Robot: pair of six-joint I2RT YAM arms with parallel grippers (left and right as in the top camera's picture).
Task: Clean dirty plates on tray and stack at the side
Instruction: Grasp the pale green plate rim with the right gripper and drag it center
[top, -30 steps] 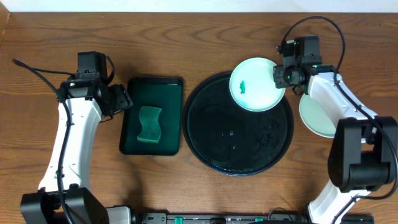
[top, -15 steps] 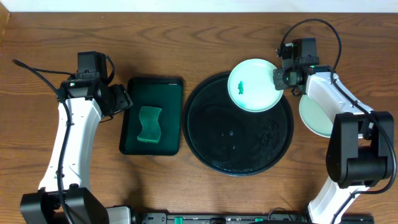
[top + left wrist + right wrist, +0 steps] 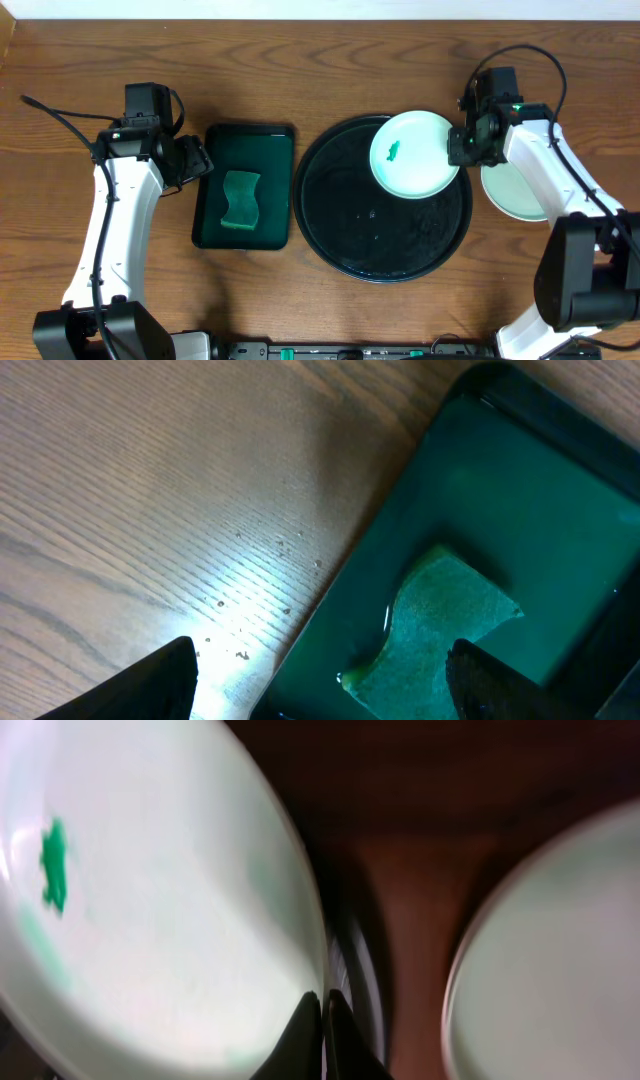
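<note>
- The left arm stands over the wooden table (image 3: 60, 60) at the left, its left gripper (image 3: 192, 160) poised at the left edge of the rectangular dark green tray (image 3: 270, 140).
- In the left wrist view the left gripper (image 3: 320, 650) has its fingers (image 3: 170, 675) spread wide with nothing between them, above the border where the table (image 3: 130, 490) meets the green tray (image 3: 560, 510).
- A green sponge (image 3: 240, 198) with wavy sides lies flat in the middle of that tray; the wrist camera shows the sponge (image 3: 440, 625) sitting in a thin film of liquid.
- Just right of the green tray sits the round black tray (image 3: 370, 235), glossy and wet-looking, with its floor bare apart from one plate.
- That smeared plate (image 3: 415, 160), white with a small green smear (image 3: 393, 151) left of its centre, is over the black tray's upper right part, its top edge overlapping the rim; whether it rests there or is lifted cannot be told.
- The right gripper (image 3: 462, 148) is clamped on the smeared plate's right edge; the right wrist view shows the right gripper (image 3: 322, 1015) pinched tight on the rim of the smeared plate (image 3: 150, 910).
- A side plate (image 3: 515, 190) lies on the table just right of the black tray, partly under the right arm, and appears in the wrist view as the side plate (image 3: 560, 950), apart from the held one.
</note>
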